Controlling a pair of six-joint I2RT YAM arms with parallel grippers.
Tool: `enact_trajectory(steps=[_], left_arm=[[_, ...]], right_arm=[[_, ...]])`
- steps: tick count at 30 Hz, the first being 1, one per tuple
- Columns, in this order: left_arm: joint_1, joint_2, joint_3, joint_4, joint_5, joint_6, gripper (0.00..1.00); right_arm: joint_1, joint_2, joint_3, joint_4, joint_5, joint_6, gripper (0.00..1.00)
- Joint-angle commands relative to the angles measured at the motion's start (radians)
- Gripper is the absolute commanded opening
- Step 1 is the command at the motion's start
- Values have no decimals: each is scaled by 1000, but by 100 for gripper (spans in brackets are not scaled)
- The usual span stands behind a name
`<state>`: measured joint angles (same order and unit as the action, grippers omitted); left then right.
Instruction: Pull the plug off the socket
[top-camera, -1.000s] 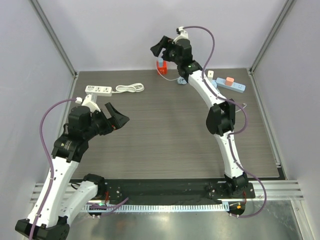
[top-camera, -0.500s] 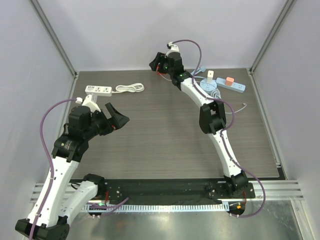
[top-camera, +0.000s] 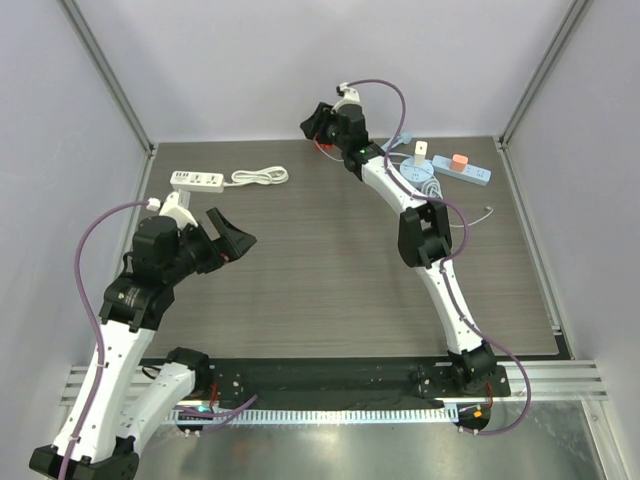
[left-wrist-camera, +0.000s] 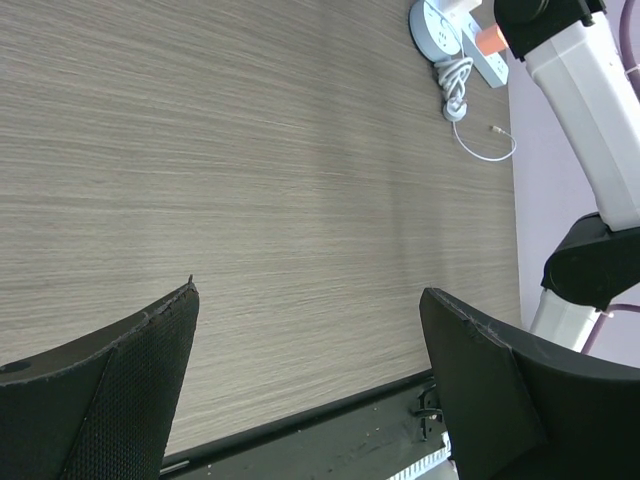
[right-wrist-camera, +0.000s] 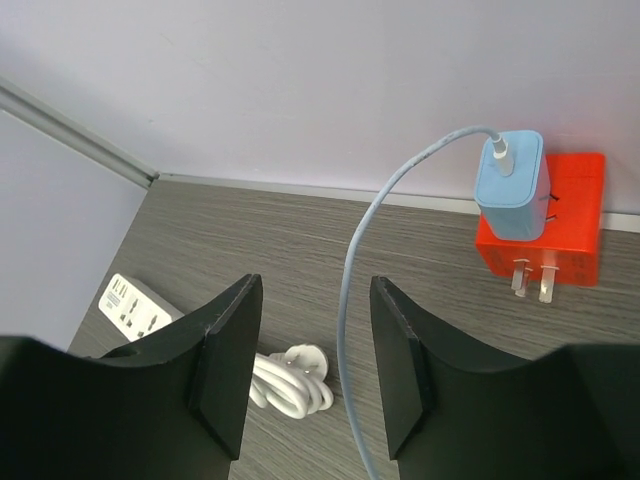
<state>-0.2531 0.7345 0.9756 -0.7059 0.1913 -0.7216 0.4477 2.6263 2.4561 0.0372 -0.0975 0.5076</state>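
A light blue plug (right-wrist-camera: 510, 185) sits in a red socket block (right-wrist-camera: 570, 220) lying on the table against the back wall. The plug's pale blue cable (right-wrist-camera: 349, 290) runs down between my right fingers without touching them. My right gripper (right-wrist-camera: 315, 330) is open and empty, a little short and left of the plug. In the top view the right gripper (top-camera: 318, 122) hovers at the back wall over the red socket block (top-camera: 322, 148). My left gripper (top-camera: 228, 238) is open and empty above the table's left side; the left wrist view (left-wrist-camera: 310, 350) shows only bare table between its fingers.
A white power strip (top-camera: 196, 179) with a coiled white cord (top-camera: 260, 177) lies at the back left. At the back right lie a round blue socket (top-camera: 420, 172) with a white plug (top-camera: 421, 150) and a blue strip (top-camera: 462, 168) with an orange plug.
My right arm moved lower at the back wall over the red socket block. My left arm barely moved.
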Motion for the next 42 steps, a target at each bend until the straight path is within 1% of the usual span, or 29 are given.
enact_trajectory(steps=[1,5,8,9,10,12,13,15,16,20,21,26,35,36,42], left_arm=[[3,-11,5,-6,-6,1,92],[3,-7,8,-9,-4,1,92],[5,-9,8,-9,-7,1,92],[3,-6,8,-9,-10,1,92],[3,-6,8,-9,-7,1,92],[5,-3,8,-10,-7,1,91],[3,-3,8,-10,-4,1,91],[3,-4,5,-10,-4,1,92],[3,-4,5,-9,-6,1,91],[3,-7,-5,-9,-6,-2,91],[3,-9,-9,-6,-4,-4,91],[3,6,-18,11,3,-10,91],[3,72,-18,72,40,-15,88],[3,84,-17,77,46,-16,88],[3,118,-21,121,92,-16,87]], right_arm=[[5,23,57,53,-11,17,52],[6,29,58,56,-2,17,50],[6,31,60,58,-11,17,45],[6,29,58,56,-13,19,42],[5,23,60,53,-18,22,33],[6,9,50,38,-28,25,21],[8,-2,43,30,-34,25,11],[11,-49,5,15,-54,13,3],[16,-67,-11,3,-51,6,1],[20,-178,-110,-74,-13,3,1],[20,-216,-155,-77,-21,6,1],[29,-319,-249,-132,-36,16,1],[46,-550,-466,-172,-54,-12,1],[48,-569,-511,-172,-59,-9,1],[74,-670,-658,-177,-114,23,1]])
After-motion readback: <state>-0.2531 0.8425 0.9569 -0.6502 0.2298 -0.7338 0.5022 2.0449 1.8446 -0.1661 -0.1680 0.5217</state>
